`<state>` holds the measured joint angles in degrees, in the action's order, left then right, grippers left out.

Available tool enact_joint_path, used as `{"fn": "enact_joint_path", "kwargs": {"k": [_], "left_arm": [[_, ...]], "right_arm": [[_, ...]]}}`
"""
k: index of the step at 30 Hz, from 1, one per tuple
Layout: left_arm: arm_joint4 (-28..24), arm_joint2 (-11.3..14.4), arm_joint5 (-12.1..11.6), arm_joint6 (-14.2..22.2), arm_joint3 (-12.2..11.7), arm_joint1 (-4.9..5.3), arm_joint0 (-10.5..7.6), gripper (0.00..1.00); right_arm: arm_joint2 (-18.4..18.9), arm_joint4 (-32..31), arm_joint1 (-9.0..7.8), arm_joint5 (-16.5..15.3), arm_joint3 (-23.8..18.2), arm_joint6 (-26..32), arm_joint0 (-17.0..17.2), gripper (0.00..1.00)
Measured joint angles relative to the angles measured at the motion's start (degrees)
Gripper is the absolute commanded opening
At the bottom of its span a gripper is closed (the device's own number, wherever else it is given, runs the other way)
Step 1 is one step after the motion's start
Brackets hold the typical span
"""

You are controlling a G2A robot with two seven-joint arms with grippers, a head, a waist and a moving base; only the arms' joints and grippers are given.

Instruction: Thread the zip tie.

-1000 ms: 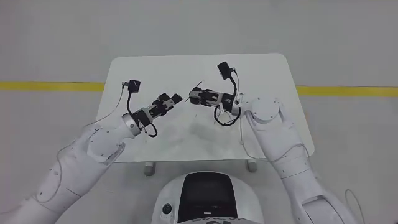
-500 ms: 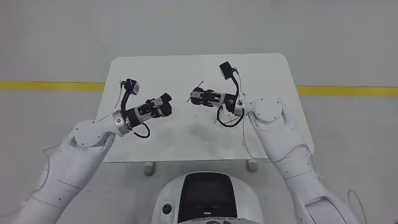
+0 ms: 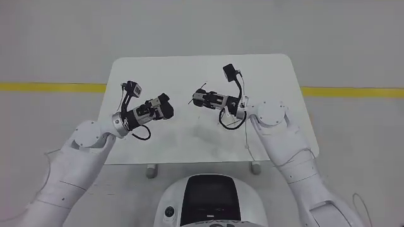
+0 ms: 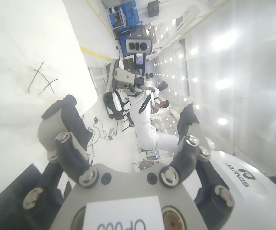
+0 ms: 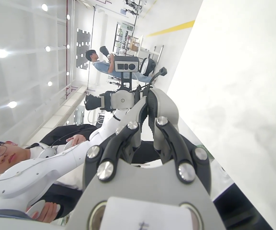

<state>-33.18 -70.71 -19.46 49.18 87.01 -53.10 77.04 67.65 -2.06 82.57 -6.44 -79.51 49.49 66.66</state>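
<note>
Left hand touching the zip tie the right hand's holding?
Apart. Top view shows bare table between the left hand and the right hand; right wrist view shows the zip tie pinched by that hand alone.

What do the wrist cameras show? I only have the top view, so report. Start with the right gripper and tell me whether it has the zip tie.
Observer: In the right wrist view the right gripper is shut, and a thin dark zip tie sticks out beyond its tip.
Operator: Now the left gripper. Give me its state.
Observer: The left gripper is wide open and holds nothing.
Operator: Check the table for more ties.
Observer: The left wrist view shows a few thin dark loose ties lying crossed on the white table.
</note>
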Motion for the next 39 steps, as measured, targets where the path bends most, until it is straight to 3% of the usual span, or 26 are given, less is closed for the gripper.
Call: {"fn": "enact_joint_path", "kwargs": {"k": [6, 9, 15, 18, 24, 34, 37, 38, 39], "left_arm": [[-2.4, 0.8, 0.0, 2.2, -0.7, -1.22, -0.46, 1.0], [-1.5, 0.2, 0.0, 1.2, -1.0, -1.77, -0.88, 1.0], [-1.2, 0.2, 0.1, 0.6, -1.1, -1.79, -0.84, 1.0], [-0.7, 0.9, 0.4, -2.0, -1.4, -2.06, -0.78, 1.0], [-3.2, 2.5, 0.0, -0.8, -3.2, -2.65, -1.99, 1.0], [-2.5, 3.2, 0.7, -2.5, -2.8, -2.86, -1.94, 1.0], [-2.5, 3.7, 0.8, -2.6, -3.3, -3.05, -2.26, 0.85], [-2.6, 3.9, 0.8, -2.6, -3.4, -3.11, -2.39, 0.72], [-2.5, 4.1, 0.9, -2.6, -3.6, -3.18, -2.58, 0.68]], "right_arm": [[-2.4, 1.5, 0.35, 0.8, 0.9, -4.8, 0.3, 0.0], [-3.0, 1.4, 0.39, 0.8, 0.9, -5.5, 0.0, 0.0], [-3.0, 1.4, 0.38, 0.8, 0.9, -5.5, 0.0, 0.0], [-3.6, -0.1, 0.34, 1.2, 0.0, -7.2, 0.6, 0.0], [-4.8, -0.1, 0.37, 2.9, -1.8, -10.5, 1.5, 0.0], [-5.9, -2.8, 0.16, 4.0, -3.8, -12.4, 2.5, 0.0], [-6.5, -3.7, 0.1, 4.7, -4.5, -13.4, 2.8, 0.0], [-6.6, -3.9, 0.09, 4.9, -4.5, -13.7, 2.8, 0.0], [-6.8, -4.2, 0.07, 5.0, -4.6, -14.1, 2.8, 0.0]]}}
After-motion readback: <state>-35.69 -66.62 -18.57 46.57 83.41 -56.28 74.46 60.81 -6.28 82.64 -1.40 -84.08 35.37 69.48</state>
